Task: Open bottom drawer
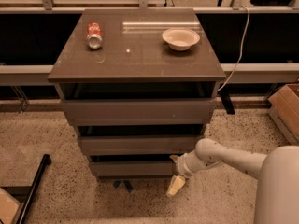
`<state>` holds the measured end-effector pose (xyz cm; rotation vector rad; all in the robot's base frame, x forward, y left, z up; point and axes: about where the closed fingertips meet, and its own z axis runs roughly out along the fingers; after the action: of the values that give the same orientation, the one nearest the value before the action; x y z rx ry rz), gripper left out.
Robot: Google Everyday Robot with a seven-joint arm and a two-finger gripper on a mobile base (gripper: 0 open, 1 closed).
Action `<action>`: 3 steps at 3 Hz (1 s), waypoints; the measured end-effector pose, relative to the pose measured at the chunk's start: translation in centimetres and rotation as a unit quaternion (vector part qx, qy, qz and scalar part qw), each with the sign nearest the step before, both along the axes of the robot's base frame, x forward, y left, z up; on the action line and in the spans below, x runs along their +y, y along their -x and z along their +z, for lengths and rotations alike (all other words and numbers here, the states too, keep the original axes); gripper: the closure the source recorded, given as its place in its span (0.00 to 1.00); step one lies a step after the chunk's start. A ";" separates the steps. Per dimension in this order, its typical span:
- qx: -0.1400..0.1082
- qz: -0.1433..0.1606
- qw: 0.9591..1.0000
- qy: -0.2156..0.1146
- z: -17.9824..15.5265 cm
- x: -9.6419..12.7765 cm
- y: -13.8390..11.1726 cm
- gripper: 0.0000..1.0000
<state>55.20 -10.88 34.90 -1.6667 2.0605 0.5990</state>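
The grey-brown cabinet (pixel 135 55) has three handleless drawers. The bottom drawer (pixel 133 168) is the lowest and narrowest front, with a dark gap above it. My gripper (pixel 173 175) is at the right end of that front, close to the floor. Its fingers are spread apart. The upper finger (pixel 174 159) is by the drawer's top right corner. The lower finger (pixel 176 185) points down below the front. My white arm (pixel 224 157) reaches in from the lower right.
A red can (pixel 94 35) lies on the cabinet top and a white bowl (pixel 180 38) stands there. A cardboard box (pixel 286 108) stands at the right. A black bar (pixel 32 190) lies on the floor at the lower left. A white cable (pixel 239 55) hangs behind the cabinet.
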 end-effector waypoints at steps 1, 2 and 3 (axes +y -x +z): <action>0.005 -0.007 1.000 -0.019 -2.5 -0.1 -1.4 0.00; 0.016 -0.009 0.999 -0.031 -5.0 -0.3 -2.6 0.00; 0.025 -0.013 0.999 -0.046 -7.0 -0.4 -3.7 0.00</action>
<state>58.92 -11.23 27.94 -1.5860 2.0522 0.7228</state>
